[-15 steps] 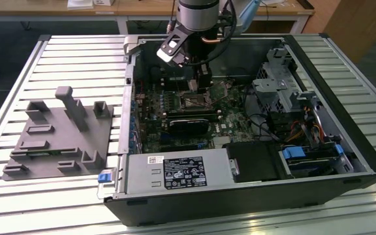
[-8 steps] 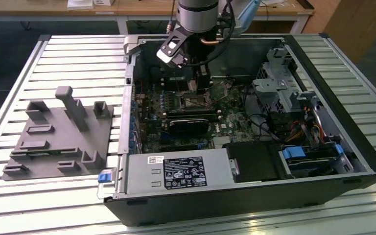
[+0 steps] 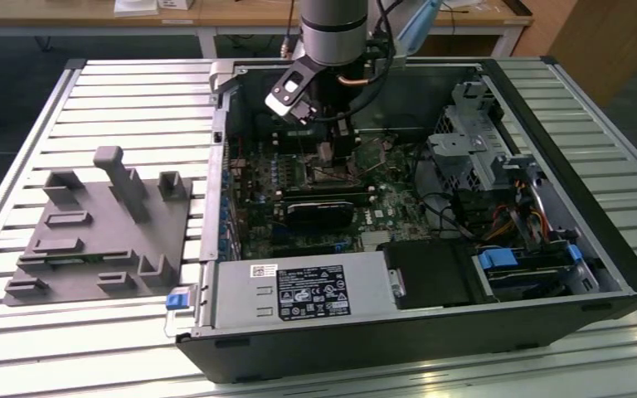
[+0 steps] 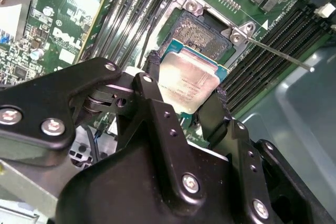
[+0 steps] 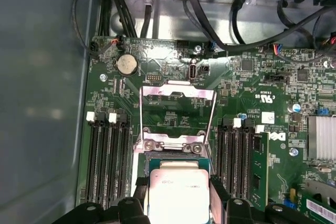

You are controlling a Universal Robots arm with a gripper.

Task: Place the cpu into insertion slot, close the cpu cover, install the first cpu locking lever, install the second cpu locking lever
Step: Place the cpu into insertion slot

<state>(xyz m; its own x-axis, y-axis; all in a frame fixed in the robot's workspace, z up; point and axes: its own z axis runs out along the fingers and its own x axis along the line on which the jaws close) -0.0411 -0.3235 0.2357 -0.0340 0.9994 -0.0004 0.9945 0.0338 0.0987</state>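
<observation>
Second wrist view shows the cpu [image 4: 190, 85] pinched by its edges between the end effector's [image 4: 185, 82] two black fingers [image 4: 153, 77], hanging just beside the bare slot [image 4: 202, 32]. First wrist view shows the cover [image 5: 177, 92] swung back off the slot. Exterior view shows the arm reaching into the case [image 3: 430, 332] on the tabletop [image 3: 64, 332].

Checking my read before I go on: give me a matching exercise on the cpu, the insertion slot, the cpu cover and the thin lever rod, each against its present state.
Things:
1 cpu
2 insertion slot
3 cpu cover
4 lever rod

States:
A swung open, off the socket
B clamped by the gripper
C uncovered, dark centre showing
D sticking out free from the socket's corner

Pairs: 1-B; 2-C; 3-A; 4-D
</observation>
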